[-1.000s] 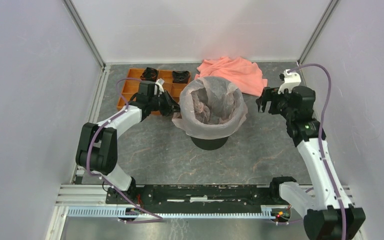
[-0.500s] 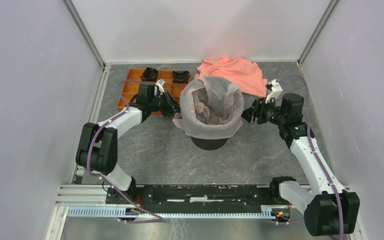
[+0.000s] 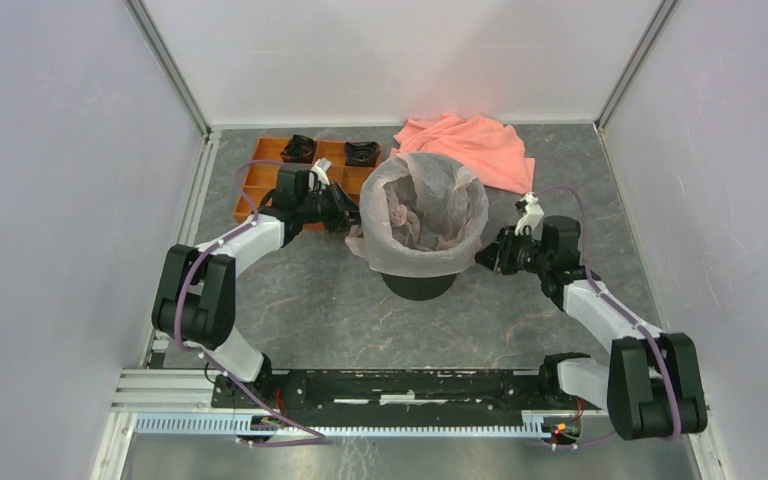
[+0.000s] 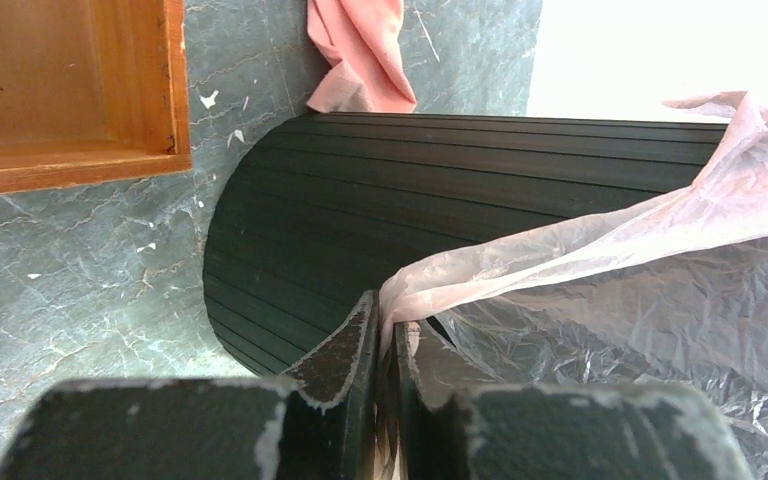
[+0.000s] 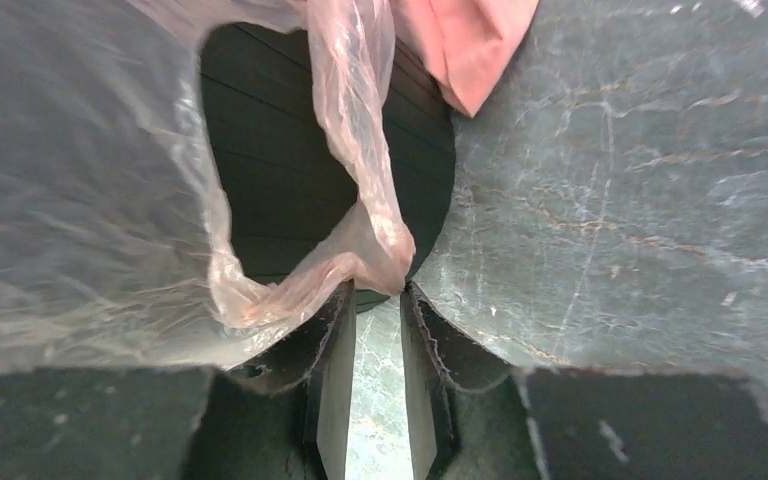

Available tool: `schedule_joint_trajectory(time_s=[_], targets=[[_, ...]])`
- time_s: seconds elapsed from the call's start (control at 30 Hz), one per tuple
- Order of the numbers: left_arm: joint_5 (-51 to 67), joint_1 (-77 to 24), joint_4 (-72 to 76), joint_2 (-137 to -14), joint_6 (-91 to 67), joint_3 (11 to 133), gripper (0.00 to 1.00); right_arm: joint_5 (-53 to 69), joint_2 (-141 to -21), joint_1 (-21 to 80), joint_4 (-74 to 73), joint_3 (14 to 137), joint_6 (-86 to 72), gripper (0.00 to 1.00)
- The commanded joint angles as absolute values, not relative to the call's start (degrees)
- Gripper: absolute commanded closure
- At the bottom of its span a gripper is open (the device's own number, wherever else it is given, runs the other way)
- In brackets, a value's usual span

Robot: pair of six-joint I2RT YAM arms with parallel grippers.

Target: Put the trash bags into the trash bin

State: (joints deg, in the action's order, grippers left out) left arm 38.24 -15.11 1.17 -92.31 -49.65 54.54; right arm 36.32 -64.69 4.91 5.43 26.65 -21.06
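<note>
Lining bin (image 3: 418, 286) with bag (image 3: 400, 256), nearly finishing; pinching bag hem in tightly closed left claw (image 4: 385, 322); holding barely parted right claw (image 5: 372, 296) at loose fold, gripping nothing; needing rim tuck.

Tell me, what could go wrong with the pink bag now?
The left claw is shut on the thin pink bag; a hard pull against the bin could rip it. The right claw is open with the bag's loop only at its tips, so it might close on nothing. Tugs from both sides could tip the bin.
</note>
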Motion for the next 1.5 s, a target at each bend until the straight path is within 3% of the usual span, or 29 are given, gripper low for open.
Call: schedule_joint_trajectory(time_s=[0.0,0.1,0.2,0.43,0.6,0.63,0.73,0.8,0.9,1.0,1.1,1.17,1.3,1.47], targets=[[41.53,-15.07,4.36,-93.32,-52.33,54.15,0.83,38.39,-68.98,6.96,18.11,24.10,-25.81,0.72],[42.80,-15.10,7.14,-93.39,-54.16,53.02,0.82,41.97,-73.38,8.84,21.51,24.26,-28.65,0.72],[42.77,-15.12,7.18,-93.30,-53.97,52.93,0.79,39.52,-73.30,9.23,15.33,25.78,-25.20,0.70],[39.76,-15.03,1.58,-91.99,-49.19,55.69,0.47,18.87,-64.37,7.95,-9.93,32.03,-13.00,0.62],[37.33,-14.94,-1.69,-90.79,-46.95,56.78,0.39,-2.79,-55.85,6.20,-21.41,40.45,-13.70,0.56],[37.18,-14.94,-2.09,-90.65,-46.54,56.99,0.39,-4.09,-54.49,6.18,-21.47,42.26,-12.67,0.49],[37.88,-14.94,-1.56,-90.93,-47.02,56.76,0.38,-3.20,-52.56,6.16,-20.69,50.07,-9.20,0.24],[39.30,-14.99,-0.33,-91.59,-48.21,56.13,0.38,-0.22,-53.79,6.20,-21.14,56.41,-7.57,0.15],[40.98,-15.26,2.96,-92.03,-50.46,54.91,0.38,14.10,-58.21,7.04,-19.86,66.65,-7.16,0.12],[41.27,-16.16,4.12,-91.85,-51.23,54.22,0.39,22.11,-65.05,17.58,-20.10,76.29,-6.27,0.10],[41.44,-16.76,4.13,-91.90,-51.15,54.32,0.39,19.06,-72.45,29.30,-25.28,87.09,-2.60,0.10],[41.48,-16.79,4.13,-91.94,-51.15,54.32,0.39,19.17,-74.80,32.67,-24.50,87.93,-1.62,0.10],[41.41,-16.87,4.13,-91.98,-51.15,54.33,0.39,12.21,-79.79,34.64,-27.71,87.63,-0.48,0.35],[41.66,-16.92,4.13,-92.38,-51.15,54.34,0.48,-9.02,-83.08,35.24,-31.19,84.13,2.70,0.48]])
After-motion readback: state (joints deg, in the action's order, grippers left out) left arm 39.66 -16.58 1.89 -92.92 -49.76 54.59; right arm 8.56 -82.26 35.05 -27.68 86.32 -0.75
